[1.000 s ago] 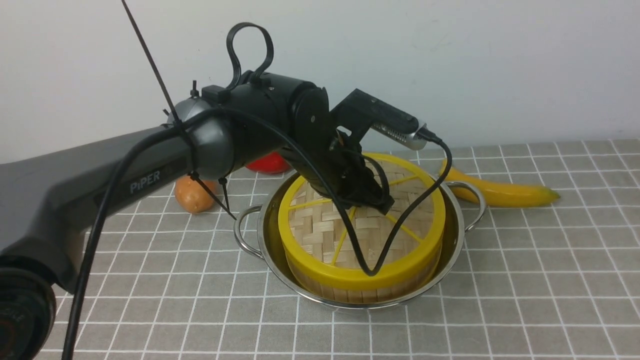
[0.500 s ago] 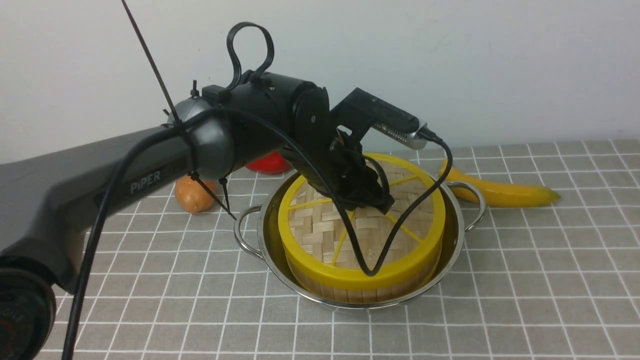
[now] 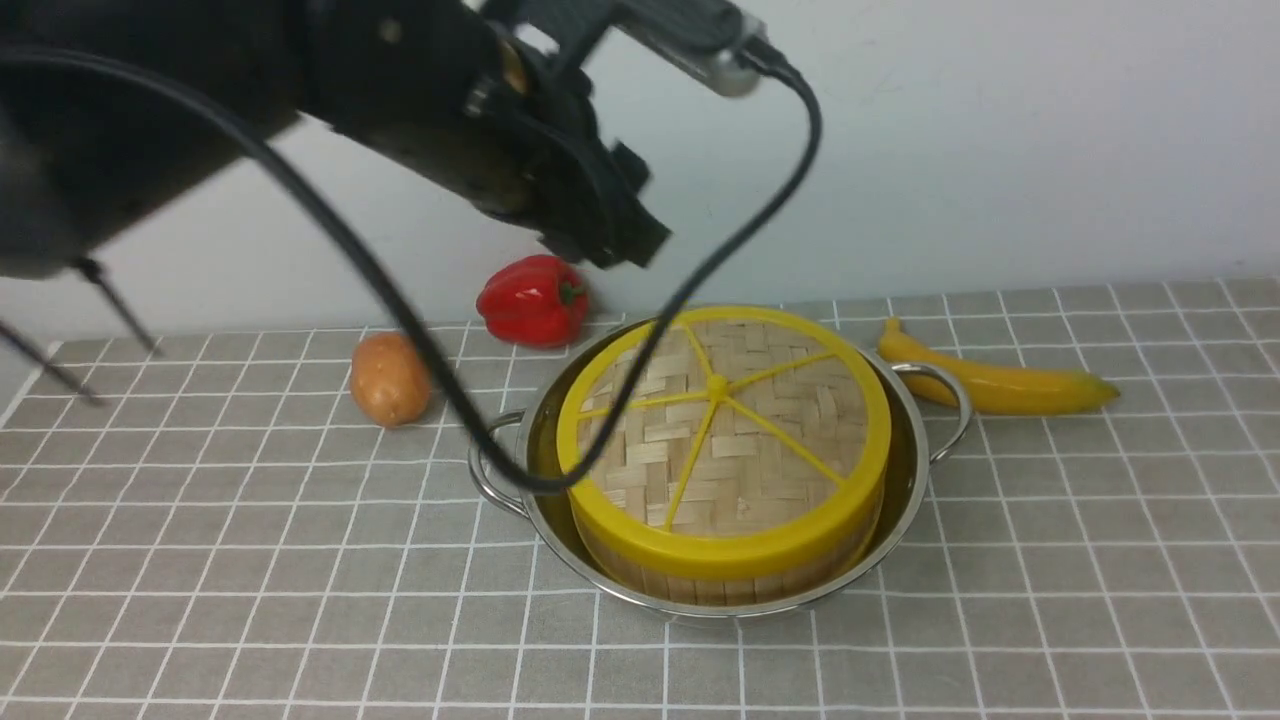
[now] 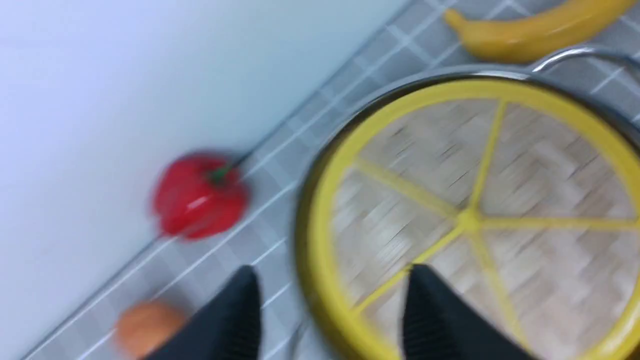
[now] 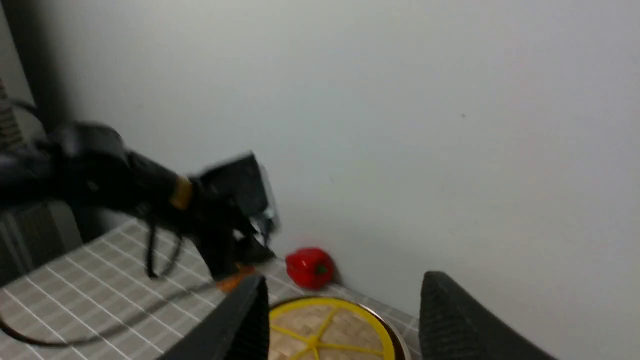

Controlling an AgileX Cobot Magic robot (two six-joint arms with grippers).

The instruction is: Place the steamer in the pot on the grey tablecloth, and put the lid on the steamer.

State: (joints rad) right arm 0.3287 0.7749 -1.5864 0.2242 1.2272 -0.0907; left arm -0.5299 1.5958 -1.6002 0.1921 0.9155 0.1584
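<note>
Left pincer [image 4: 330, 320] apart and empty above the lid [image 3: 722, 440]; right pincer [image 5: 340, 320] apart too, raised well clear.

The left pincer hangs in the air over the pot's [image 3: 905, 470] rear-left edge, touching nothing. Below it the lid lies flat and level on the steamer [image 3: 700, 580]: a round woven-bamboo disc, thick yellow rim, five yellow spokes from a centre hub. Being round, it has no long axis; its face points straight up. The steamer, of upright bamboo slats, stands in the shiny steel pot, whose two looped handles stick out left and right. The pot sits mid-cloth [image 3: 1050, 560] on the desk. Behind lie a red pepper [image 3: 532, 300], a potato [image 3: 388, 378] and a banana [image 3: 1000, 380], all apart from the pot.
</note>
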